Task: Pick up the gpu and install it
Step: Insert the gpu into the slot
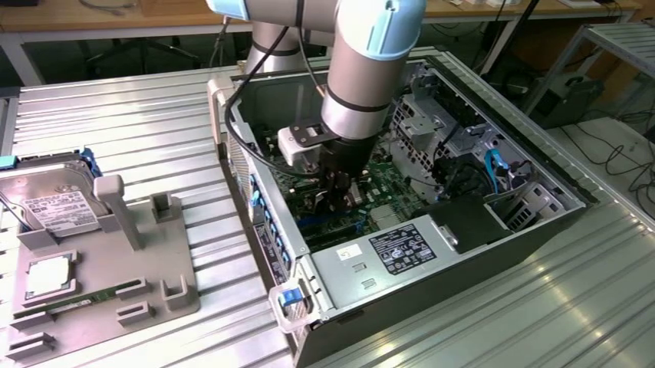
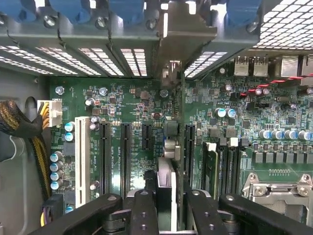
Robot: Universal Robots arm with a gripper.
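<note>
the end effector (image 2: 171,205) is down inside the computer case (image 1: 338,264), clenched on the gpu (image 2: 177,147) — card edge-on, just above the motherboard (image 2: 132,105). this looks like the install step — next calls for aligning with a slot and pressing squarely.

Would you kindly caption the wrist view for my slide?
Gripper holding the gpu edge-on above the motherboard expansion slots.

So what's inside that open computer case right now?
Inside the case: a green motherboard with black slots, and the gripper holding the gpu edge-on above them. The gpu covers the slot beneath it.
</note>
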